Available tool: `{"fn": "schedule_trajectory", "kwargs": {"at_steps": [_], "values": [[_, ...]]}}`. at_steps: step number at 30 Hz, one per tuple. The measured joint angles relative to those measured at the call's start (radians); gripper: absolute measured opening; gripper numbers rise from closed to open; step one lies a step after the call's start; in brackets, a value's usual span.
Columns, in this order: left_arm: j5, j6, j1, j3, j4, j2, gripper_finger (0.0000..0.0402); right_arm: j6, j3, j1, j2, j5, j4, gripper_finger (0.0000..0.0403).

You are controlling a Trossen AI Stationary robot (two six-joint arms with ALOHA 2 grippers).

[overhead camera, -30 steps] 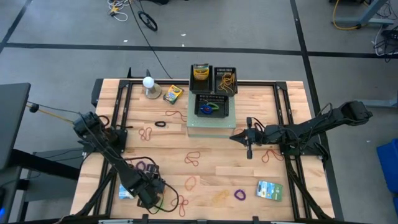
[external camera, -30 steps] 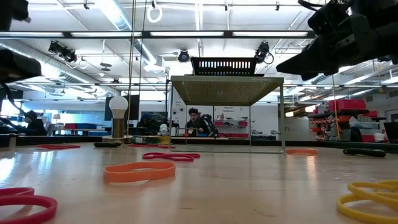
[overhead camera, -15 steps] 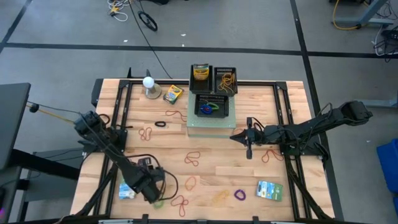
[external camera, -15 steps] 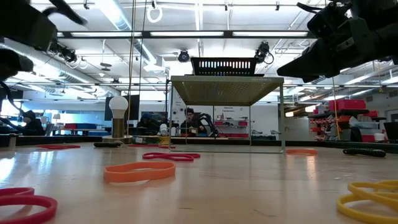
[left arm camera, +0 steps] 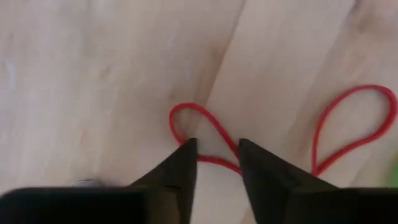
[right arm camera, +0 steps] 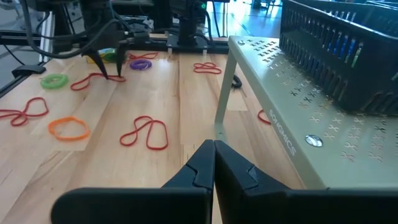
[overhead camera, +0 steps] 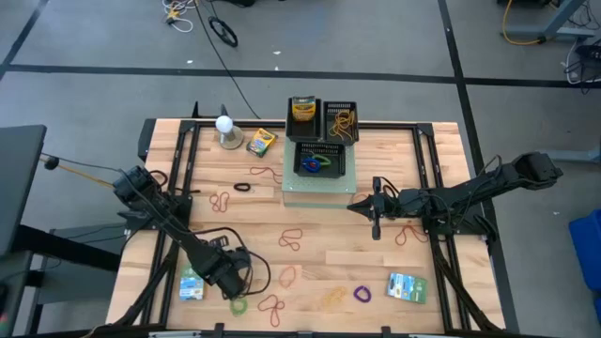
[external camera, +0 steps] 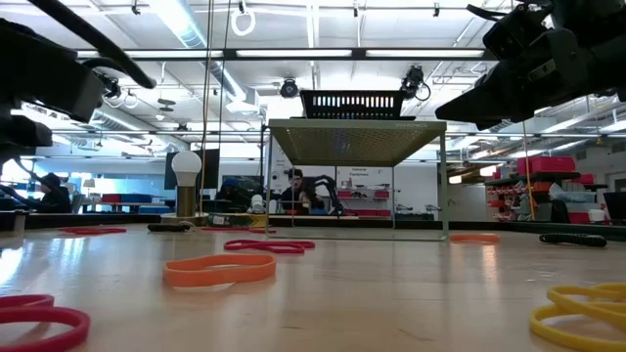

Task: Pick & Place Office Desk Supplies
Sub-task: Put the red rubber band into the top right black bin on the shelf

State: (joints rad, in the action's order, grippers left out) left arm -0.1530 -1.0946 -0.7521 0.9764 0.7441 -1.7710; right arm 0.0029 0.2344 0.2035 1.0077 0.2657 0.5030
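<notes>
Two claws noted. Left claw (overhead camera: 236, 284), lower left of the high view, narrowly parted over a red rubber band (left arm camera: 205, 127) on the desk (overhead camera: 319, 249). Right claw (overhead camera: 377, 225), centre right, closed empty. Crayon box (overhead camera: 261, 142) upper centre-left.

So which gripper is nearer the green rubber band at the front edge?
Left. The left gripper sits just beside the green rubber band; the right gripper is across the table.

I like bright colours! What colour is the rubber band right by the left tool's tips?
Red. The rubber band shows best in the left wrist view.
</notes>
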Motion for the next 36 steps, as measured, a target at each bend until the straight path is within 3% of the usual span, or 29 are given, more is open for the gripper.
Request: {"fn": "schedule_trajectory", "kwargs": {"at_steps": [7, 11, 18, 24, 28, 31, 36], "values": [[0.023, 0.074, 0.000, 0.000, -0.039, 0.000, 0.0012, 0.001, 0.000, 0.000, 0.000, 0.000, 0.000, 0.0009], [-0.008, 0.107, 0.000, 0.010, 0.004, 0.005, 0.0006, 0.001, 0.000, 0.000, 0.000, 0.000, 0.000, 0.0009], [-0.160, 0.168, 0.000, 0.048, 0.057, 0.092, 0.0005, 0.001, 0.000, 0.000, 0.000, 0.001, 0.000, 0.0009], [-0.373, 0.235, 0.001, 0.049, 0.006, 0.171, 0.0005, 0.000, 0.000, 0.000, 0.000, 0.000, 0.000, 0.0009], [-0.534, 0.354, 0.019, 0.048, -0.135, 0.177, 0.0005, 0.019, 0.000, 0.000, 0.000, 0.000, 0.001, 0.0009], [-0.622, 0.505, 0.043, 0.025, -0.335, 0.166, 0.0005, 0.036, 0.000, 0.008, 0.000, 0.002, 0.001, 0.0009], [-0.622, 0.752, 0.113, -0.054, -0.721, 0.139, 0.0006, 0.045, -0.001, 0.056, 0.029, 0.002, 0.032, 0.0029]]}}
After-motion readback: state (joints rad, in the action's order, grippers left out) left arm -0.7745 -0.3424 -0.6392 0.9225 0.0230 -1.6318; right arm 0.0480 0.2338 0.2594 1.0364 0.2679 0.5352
